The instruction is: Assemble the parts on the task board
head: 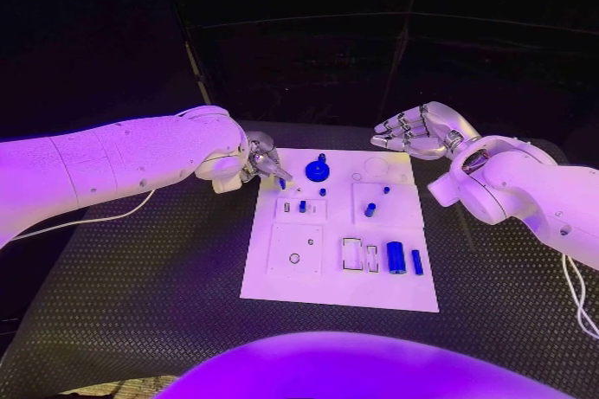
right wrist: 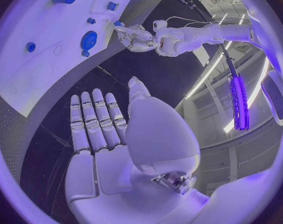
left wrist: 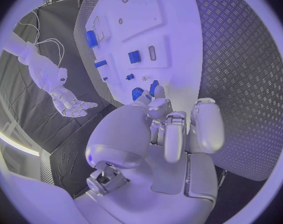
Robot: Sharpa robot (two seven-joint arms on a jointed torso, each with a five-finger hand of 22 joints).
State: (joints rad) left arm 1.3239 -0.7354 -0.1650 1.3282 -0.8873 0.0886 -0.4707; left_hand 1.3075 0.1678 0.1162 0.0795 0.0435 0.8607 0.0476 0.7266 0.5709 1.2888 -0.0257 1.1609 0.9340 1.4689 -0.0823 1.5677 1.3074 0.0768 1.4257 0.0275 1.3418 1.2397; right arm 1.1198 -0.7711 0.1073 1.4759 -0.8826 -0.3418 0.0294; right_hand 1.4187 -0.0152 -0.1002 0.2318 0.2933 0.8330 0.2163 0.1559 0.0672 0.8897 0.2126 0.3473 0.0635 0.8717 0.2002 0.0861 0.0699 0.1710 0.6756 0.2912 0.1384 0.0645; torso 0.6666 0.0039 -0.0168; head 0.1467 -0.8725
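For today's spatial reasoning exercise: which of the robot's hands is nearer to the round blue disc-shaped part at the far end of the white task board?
Left. The left hand sits at the board's far left corner, just beside the round blue disc-shaped part. The right hand hovers palm-open beyond the white task board's far right corner, farther away.

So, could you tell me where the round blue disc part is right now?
In the head view, the round blue disc sits at the far end of the task board, just right of the left hand.
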